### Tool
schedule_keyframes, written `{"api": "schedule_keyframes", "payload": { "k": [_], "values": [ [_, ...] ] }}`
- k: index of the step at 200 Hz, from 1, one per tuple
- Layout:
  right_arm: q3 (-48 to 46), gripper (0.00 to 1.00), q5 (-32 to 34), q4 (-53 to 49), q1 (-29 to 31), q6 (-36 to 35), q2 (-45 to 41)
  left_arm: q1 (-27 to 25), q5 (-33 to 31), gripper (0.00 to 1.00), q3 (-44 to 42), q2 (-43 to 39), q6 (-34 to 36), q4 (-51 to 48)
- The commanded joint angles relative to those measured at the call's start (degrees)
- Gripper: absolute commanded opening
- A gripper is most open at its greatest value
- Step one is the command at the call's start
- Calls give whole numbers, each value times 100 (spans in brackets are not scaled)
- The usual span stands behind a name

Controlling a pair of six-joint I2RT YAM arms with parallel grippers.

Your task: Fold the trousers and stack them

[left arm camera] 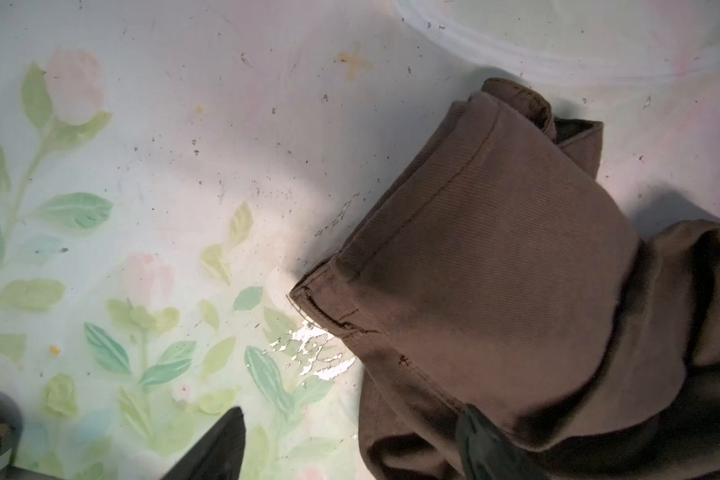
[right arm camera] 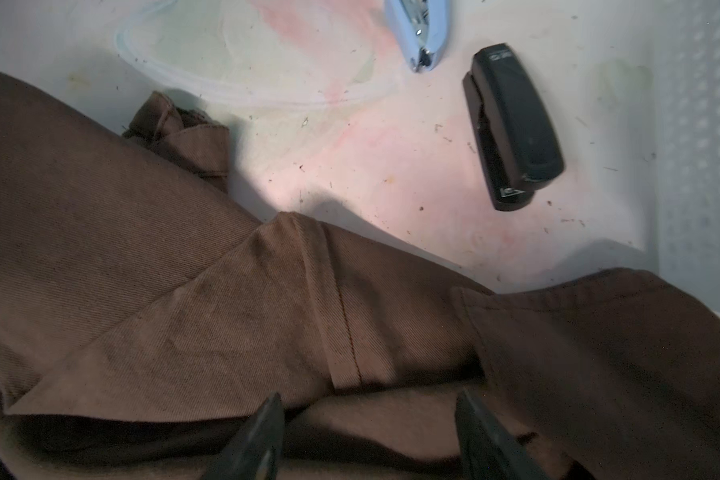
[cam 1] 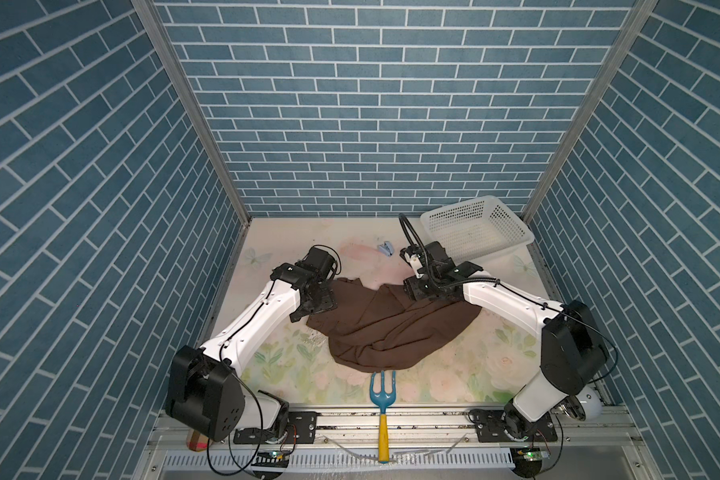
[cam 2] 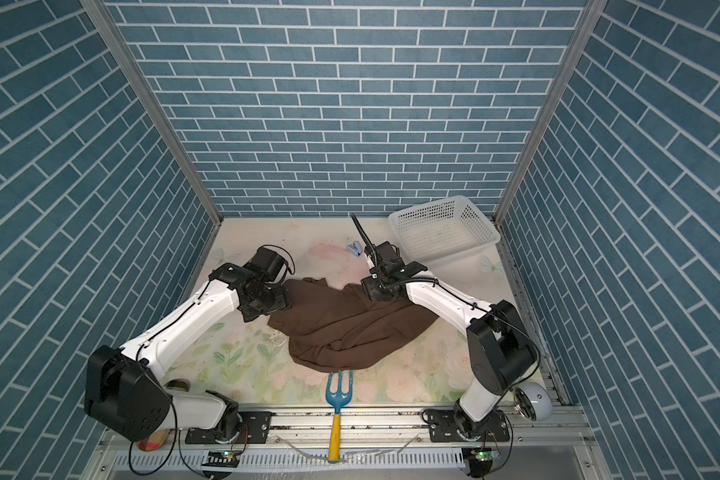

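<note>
The dark brown trousers (cam 1: 391,328) (cam 2: 350,328) lie in a crumpled heap in the middle of the floral table mat. My left gripper (cam 1: 316,305) hangs over the heap's left edge. In the left wrist view it (left arm camera: 352,419) is open: one finger is over the bare mat, the other over the trousers (left arm camera: 495,270), beside a hemmed end. My right gripper (cam 1: 416,291) is over the heap's back part, near the middle. The right wrist view shows it (right arm camera: 369,399) open just above a fold of the trousers (right arm camera: 184,291), gripping nothing.
A white perforated basket (cam 1: 504,216) (cam 2: 474,216) stands at the back right corner. A black stapler (right arm camera: 512,124) and a light blue stapler (right arm camera: 420,33) (cam 1: 385,249) lie behind the heap. A blue garden fork with a yellow handle (cam 1: 382,399) lies at the front edge.
</note>
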Motion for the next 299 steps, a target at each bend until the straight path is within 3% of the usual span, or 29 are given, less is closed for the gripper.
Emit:
{"api": "schedule_keyframes", "payload": {
  "k": [1,38,55,69,82,92,138,177,185,198,208,246,271,299],
  "values": [
    [-186,65,-288,381,73,-174,370,31,283,80,-171,283,-32,616],
    [-8,61,-405,621,93,-151,1056,87,286,77,-335,801,-15,1085],
    [196,58,-298,684,92,-148,1411,128,367,71,-336,1025,-48,1279],
    [368,44,11,605,88,-48,1599,177,530,48,-284,1189,-65,1399],
    [370,16,263,636,50,63,1520,263,585,15,-83,1339,-33,1261],
    [299,1,440,683,17,108,1323,334,526,0,153,1375,61,1008],
    [42,0,1103,493,-238,-62,-132,734,24,0,1161,656,322,71],
    [-216,0,1352,409,-425,-61,-1598,890,-260,0,1477,77,339,-310],
    [-200,0,1363,347,-430,-72,-1845,885,-123,16,1357,24,261,-272],
    [-187,0,1359,297,-434,-170,-2205,869,270,59,977,-77,69,-50],
    [-161,0,1404,239,-437,-187,-2419,794,576,73,638,-130,-88,218],
    [-161,0,1203,132,-435,-54,-2446,13,837,85,293,98,-324,857],
    [-148,0,1085,78,-430,122,-2288,-442,1185,86,315,458,-237,1592],
    [-191,0,1055,177,-444,201,-2259,-696,1200,87,597,1117,-209,1651]
  ]
}}
